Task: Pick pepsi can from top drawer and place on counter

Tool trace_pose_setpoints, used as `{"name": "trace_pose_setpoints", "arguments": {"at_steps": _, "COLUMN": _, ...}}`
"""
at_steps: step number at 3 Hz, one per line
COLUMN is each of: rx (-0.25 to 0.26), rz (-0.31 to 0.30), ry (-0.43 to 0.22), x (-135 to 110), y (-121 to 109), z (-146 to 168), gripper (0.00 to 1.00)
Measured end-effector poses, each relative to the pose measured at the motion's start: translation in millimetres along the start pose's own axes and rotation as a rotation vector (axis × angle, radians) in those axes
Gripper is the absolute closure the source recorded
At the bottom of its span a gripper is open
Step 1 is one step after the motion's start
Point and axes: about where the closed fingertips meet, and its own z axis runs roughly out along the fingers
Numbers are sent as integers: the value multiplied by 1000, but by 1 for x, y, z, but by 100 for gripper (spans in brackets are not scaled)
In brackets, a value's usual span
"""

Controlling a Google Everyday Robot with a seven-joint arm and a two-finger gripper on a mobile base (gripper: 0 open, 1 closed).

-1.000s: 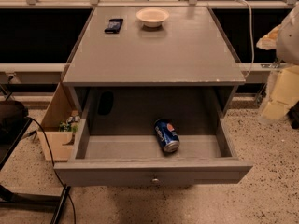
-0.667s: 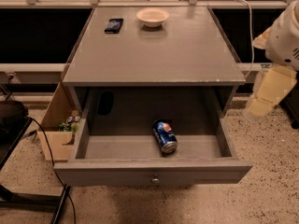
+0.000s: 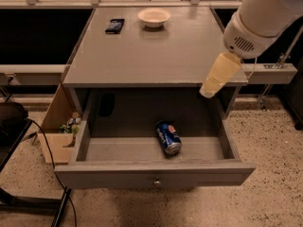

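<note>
top drawer (image 3: 154,174) open, pepsi can (image 3: 168,137) lying inside, ungrasped; gripper (image 3: 208,91) near front-right edge of counter surface (image 3: 151,56), grip state can't tell; pick and place both left

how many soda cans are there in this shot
1. The pepsi can lies on its side in the open top drawer, near its middle. The drawer's dark back could hide another. The gripper hangs over the drawer's right rear, by the front edge of the counter.
</note>
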Motion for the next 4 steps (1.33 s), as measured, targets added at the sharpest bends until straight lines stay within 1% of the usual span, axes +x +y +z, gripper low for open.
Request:
{"name": "trace_pose_setpoints", "arguments": {"at_steps": 1, "rx": 3, "rz": 76, "ry": 0, "x": 0, "y": 1, "z": -2, "gripper": 0}}
{"name": "trace_pose_setpoints", "arguments": {"at_steps": 2, "rx": 21, "rz": 162, "ry": 21, "x": 9, "y": 1, "z": 6, "gripper": 0}}
{"name": "trace_pose_setpoints", "arguments": {"at_steps": 3, "rx": 59, "rz": 313, "ry": 13, "x": 16, "y": 1, "z": 17, "gripper": 0}}
{"name": "trace_pose_setpoints", "arguments": {"at_steps": 4, "rx": 122, "rz": 452, "ry": -13, "x": 20, "y": -6, "z": 29, "gripper": 0}}
